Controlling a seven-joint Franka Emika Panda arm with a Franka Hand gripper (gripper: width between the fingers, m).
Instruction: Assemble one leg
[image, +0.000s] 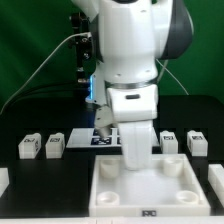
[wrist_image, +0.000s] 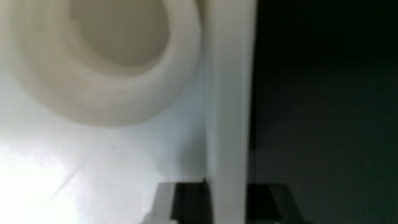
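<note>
The large white square panel (image: 140, 187) lies at the front of the table, with round sockets in its corners. My gripper (image: 137, 166) reaches straight down onto its far rim. In the wrist view the panel's thin edge wall (wrist_image: 230, 120) stands between my two dark fingers (wrist_image: 189, 203), which press against it on both sides, with one round socket (wrist_image: 111, 55) close by. My gripper (wrist_image: 230, 203) is shut on that wall. Two legs (image: 28, 146) (image: 54, 144), small white tagged blocks, stand at the exterior view's left, and two more (image: 169, 142) (image: 196, 143) at its right.
The marker board (image: 102, 139) lies flat just behind the panel, partly hidden by my arm. White blocks show at the frame's lower left (image: 3, 180) and lower right (image: 216, 178) edges. Cables hang behind the arm against a green backdrop.
</note>
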